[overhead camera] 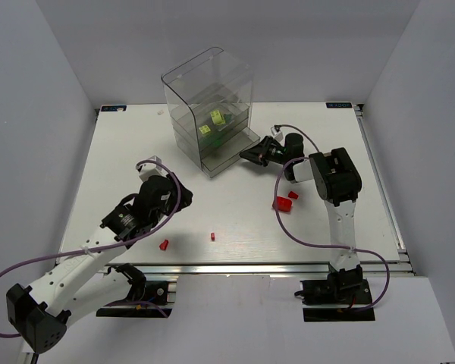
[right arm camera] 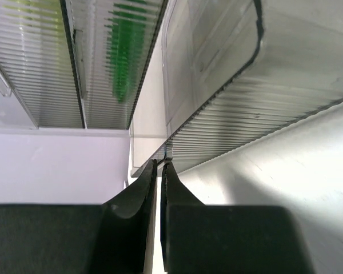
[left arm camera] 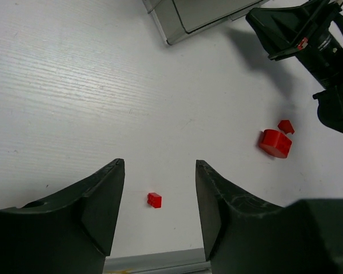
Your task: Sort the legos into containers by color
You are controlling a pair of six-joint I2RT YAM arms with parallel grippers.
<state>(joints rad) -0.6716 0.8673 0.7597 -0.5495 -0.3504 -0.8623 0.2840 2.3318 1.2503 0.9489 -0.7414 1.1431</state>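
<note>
right gripper [right arm camera: 160, 166] pinched at drawer [right arm camera: 246, 97]; left gripper [left arm camera: 159, 168] hovers spread.

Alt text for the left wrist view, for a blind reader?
The left gripper, open, frames a tiny red brick on the white table. Farther right lie a round red piece and a smaller red piece; the right gripper shows at top right.

Clear ribbed plastic drawers [right arm camera: 217, 85], glossy table [overhead camera: 136, 167]
</note>
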